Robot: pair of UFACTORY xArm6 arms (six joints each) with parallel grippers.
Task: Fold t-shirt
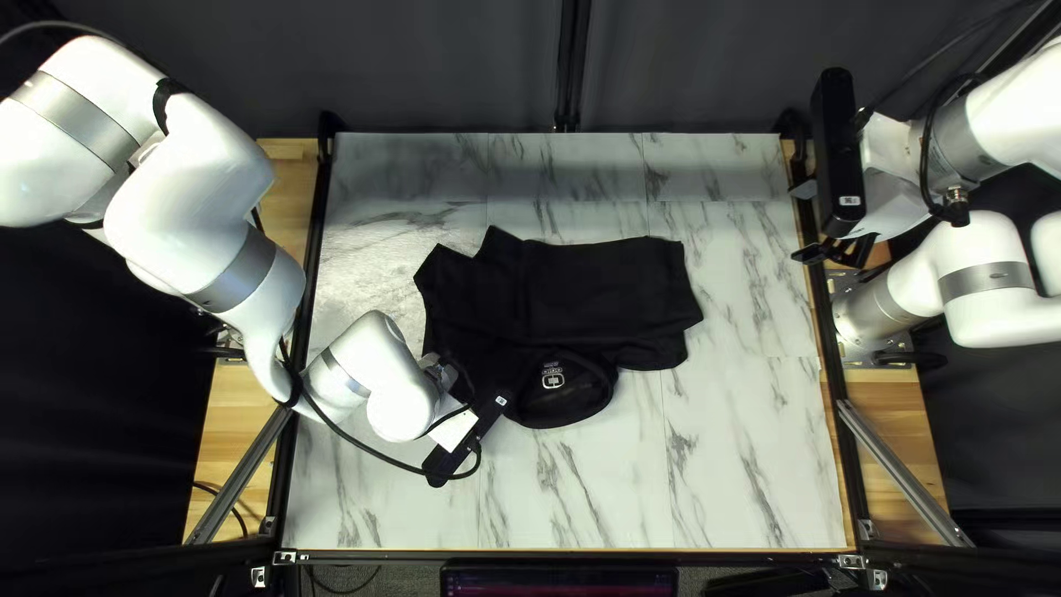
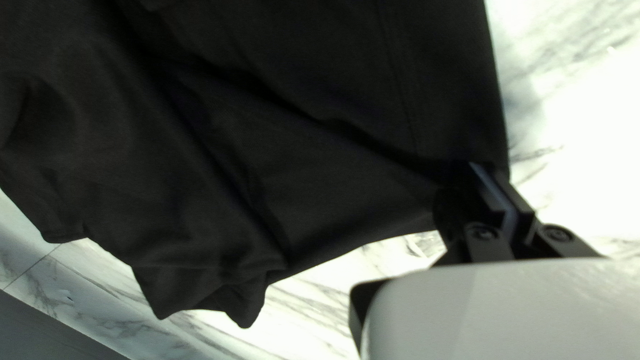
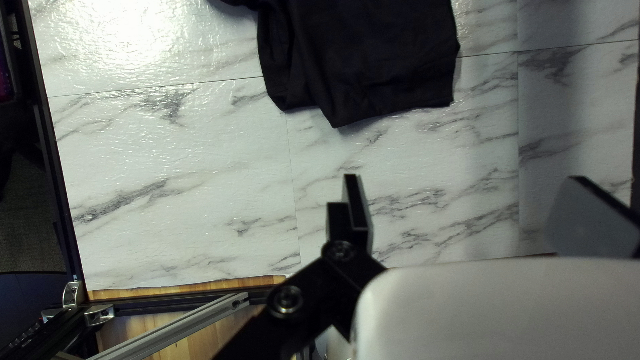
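Your t-shirt (image 1: 597,293) lies on the table (image 1: 729,475), around its middle, with the collar (image 1: 561,420) toward you at the near edge. Your left gripper (image 1: 453,426) is at the shirt's near left part, and your right gripper (image 1: 799,223) is over the table's right edge, well apart from the shirt. Behind the table you have the curtain (image 1: 442,66); before its near edge, a screen (image 1: 558,582). A slanting metal bar (image 1: 234,475) runs beside the table on the left, another bar (image 1: 901,470) on the right.
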